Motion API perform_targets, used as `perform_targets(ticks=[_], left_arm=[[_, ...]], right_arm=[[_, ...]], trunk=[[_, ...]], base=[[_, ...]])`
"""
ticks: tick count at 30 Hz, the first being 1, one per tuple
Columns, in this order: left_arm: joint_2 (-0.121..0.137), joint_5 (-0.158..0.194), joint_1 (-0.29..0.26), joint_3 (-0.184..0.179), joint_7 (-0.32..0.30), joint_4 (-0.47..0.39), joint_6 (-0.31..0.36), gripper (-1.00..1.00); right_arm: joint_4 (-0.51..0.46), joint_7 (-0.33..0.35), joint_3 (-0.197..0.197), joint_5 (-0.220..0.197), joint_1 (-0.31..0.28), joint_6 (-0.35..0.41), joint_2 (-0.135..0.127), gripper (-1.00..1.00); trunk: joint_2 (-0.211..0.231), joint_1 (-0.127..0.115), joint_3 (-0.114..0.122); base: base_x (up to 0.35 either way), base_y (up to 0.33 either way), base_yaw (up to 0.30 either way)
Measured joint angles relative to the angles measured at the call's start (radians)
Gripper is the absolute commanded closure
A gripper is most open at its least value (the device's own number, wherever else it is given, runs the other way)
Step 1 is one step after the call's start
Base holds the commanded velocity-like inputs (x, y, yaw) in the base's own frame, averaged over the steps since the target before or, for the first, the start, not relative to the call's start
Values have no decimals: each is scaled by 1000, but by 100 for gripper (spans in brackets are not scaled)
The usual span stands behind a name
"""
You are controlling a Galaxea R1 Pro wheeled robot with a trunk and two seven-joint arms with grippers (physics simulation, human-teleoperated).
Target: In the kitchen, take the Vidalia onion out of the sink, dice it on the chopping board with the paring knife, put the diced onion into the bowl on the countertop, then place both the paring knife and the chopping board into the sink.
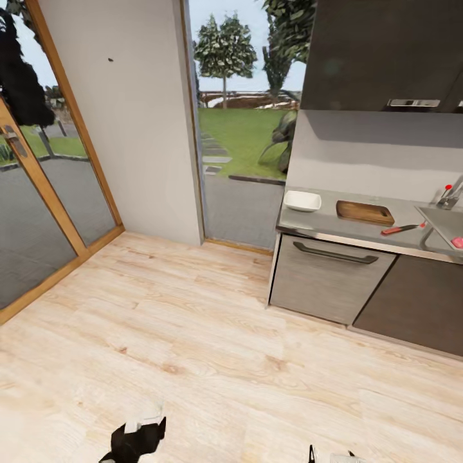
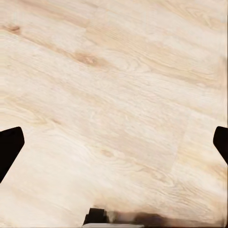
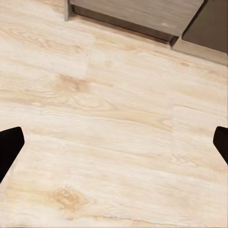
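Observation:
Far ahead on the right runs the grey countertop (image 1: 325, 223). On it, from left to right, sit the white square bowl (image 1: 302, 201), the brown chopping board (image 1: 364, 211) and the red-handled paring knife (image 1: 402, 228). The steel sink (image 1: 444, 218) is cut off by the picture's right edge, with its tap (image 1: 450, 193) behind. A small pink lump in the basin looks like the onion (image 1: 457, 242). My left gripper (image 2: 114, 147) and right gripper (image 3: 114, 147) hang low over the wooden floor, both open and empty, well short of the counter. The left gripper's (image 1: 135, 440) dark body shows at the bottom of the head view.
A drawer with a dark handle (image 1: 334, 254) and dark cabinet doors (image 1: 418, 302) sit below the counter, a wall cabinet (image 1: 379, 51) above. A glass door with a wooden frame (image 1: 38, 186) stands at left, a tall window (image 1: 244, 128) ahead. Light wooden floor (image 1: 212, 347) lies between.

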Motion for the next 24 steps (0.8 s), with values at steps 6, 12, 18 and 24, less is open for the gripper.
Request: perform_targets(ticks=[6,12,18,24], left_arm=[[-40,-6,-78,-1,-1,-217,265,-100],[-69,-6,-300,-3,-1,-231,487,-100],[-88,-3,-703,-3,-1,-58,633,-100],[-98,-3,-885,-8,0,-13,651,-100]], right_arm=[[-2,29,-3,-1,0,0,-2,-100],[-2,30,-5,-1,0,0,-3,-100],[-2,31,-5,-2,0,0,-4,-100],[-2,31,-5,-3,0,0,-3,-100]], trunk=[[0,0,0],[0,0,0],[0,0,0],[0,0,0]], base=[[0,0,0],[0,0,0],[0,0,0],[0,0,0]])
